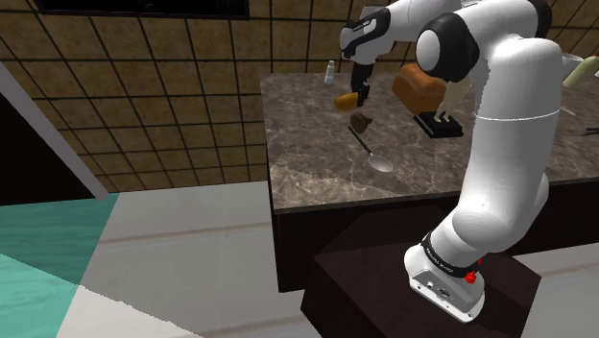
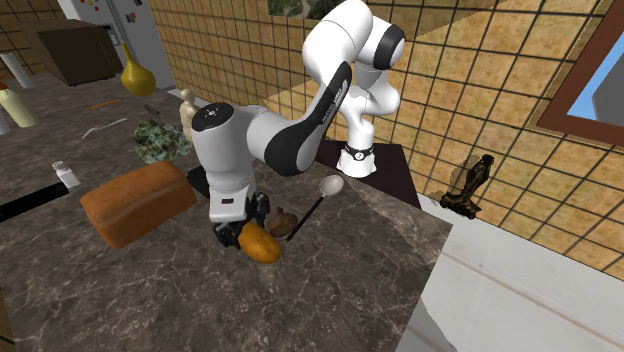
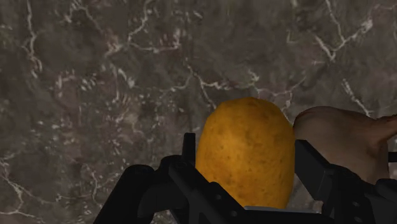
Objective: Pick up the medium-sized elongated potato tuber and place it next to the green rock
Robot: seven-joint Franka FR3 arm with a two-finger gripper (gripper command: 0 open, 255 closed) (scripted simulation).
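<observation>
Fingers (image 3: 310, 167) clasping potato (image 3: 245, 153), one on each flank; I am reading grip as secure. Potato's long axis running level along marbled bench (image 3: 95, 76), out sideways from between fingers. Brown lump (image 3: 343, 137) lying just beside. Second exterior view supplying bearing that wrist view is lacking: green rock (image 2: 160, 140) sitting toward that view's upper left, bread loaf (image 2: 135, 205) standing between. I am judging carry as needing to clear or skirt loaf. Spoon (image 2: 331, 186) lying near, opposite side.
</observation>
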